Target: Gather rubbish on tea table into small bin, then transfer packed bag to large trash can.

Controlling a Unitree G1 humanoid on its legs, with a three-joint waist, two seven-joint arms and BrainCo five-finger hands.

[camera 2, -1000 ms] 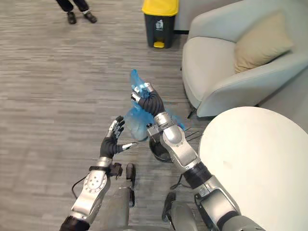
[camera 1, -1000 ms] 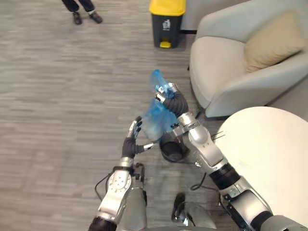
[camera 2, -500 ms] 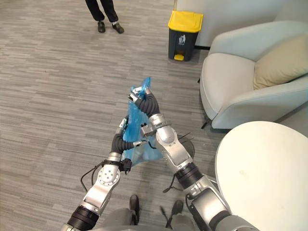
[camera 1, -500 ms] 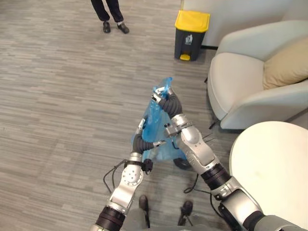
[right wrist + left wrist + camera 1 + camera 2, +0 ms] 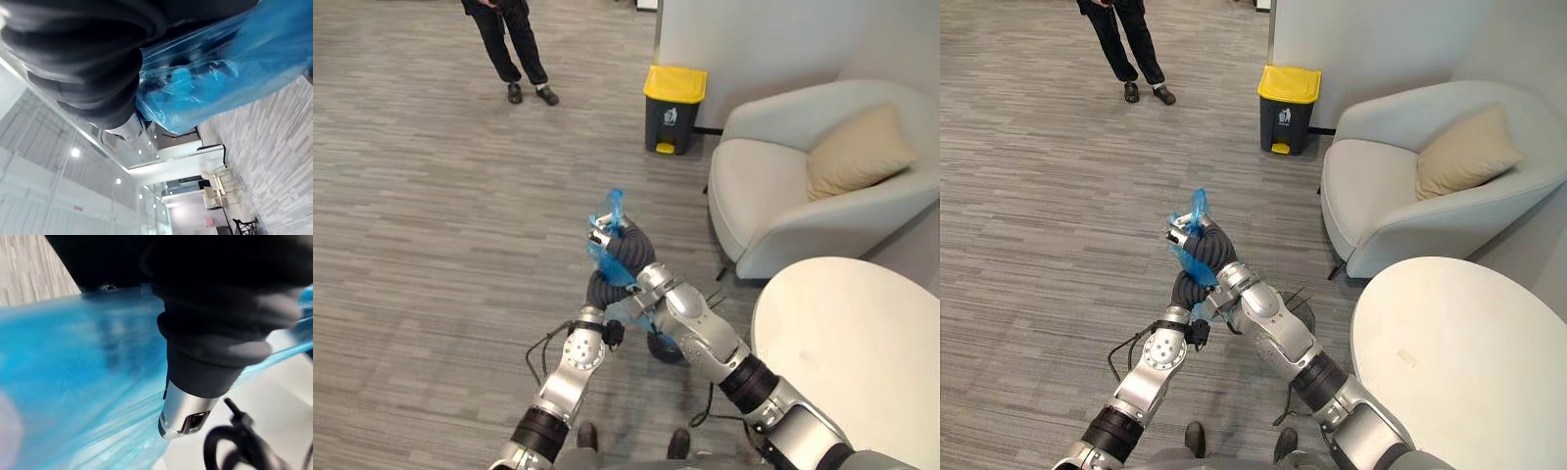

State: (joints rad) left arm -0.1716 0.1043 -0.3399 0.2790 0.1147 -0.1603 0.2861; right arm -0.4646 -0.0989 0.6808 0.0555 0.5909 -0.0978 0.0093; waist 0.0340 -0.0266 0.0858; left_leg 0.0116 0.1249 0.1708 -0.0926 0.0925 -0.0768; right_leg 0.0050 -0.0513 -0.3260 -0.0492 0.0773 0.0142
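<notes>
**Holding the blue bag up, away from the tea table**

The right hand (image 5: 603, 238) is raised in front of the robot, above the grey plank floor (image 5: 431, 245). Its fingers are curled tight round the gathered neck of the blue bag (image 5: 611, 209), and a tuft of thin plastic sticks up past them. The rest of the bag hangs down behind the hand's dark ribbed cover, so little of it shows from the head. The right wrist view has the crinkled blue film pressed against that cover.

The left hand (image 5: 1185, 291) sits just below the right one, tucked against the underside of the right wrist and beside the hanging bag. Blue plastic spreads wide across the left wrist view, very close to the hand. Whether this hand grips the bag or only rests by it — I cannot tell, since the right arm hides it.

The small bin (image 5: 663, 349), dark and round, stands on the floor under the right forearm, near the edge of the round white tea table (image 5: 862, 352). Farther off, by the white wall, stands the large trash can (image 5: 674, 110), dark with a yellow lid — well apart from both hands. A pale armchair (image 5: 754, 211) with a tan cushion (image 5: 858, 152) stands between the can and the table. A person's legs (image 5: 509, 54) in dark trousers and shoes show at the far side of the floor.
</notes>
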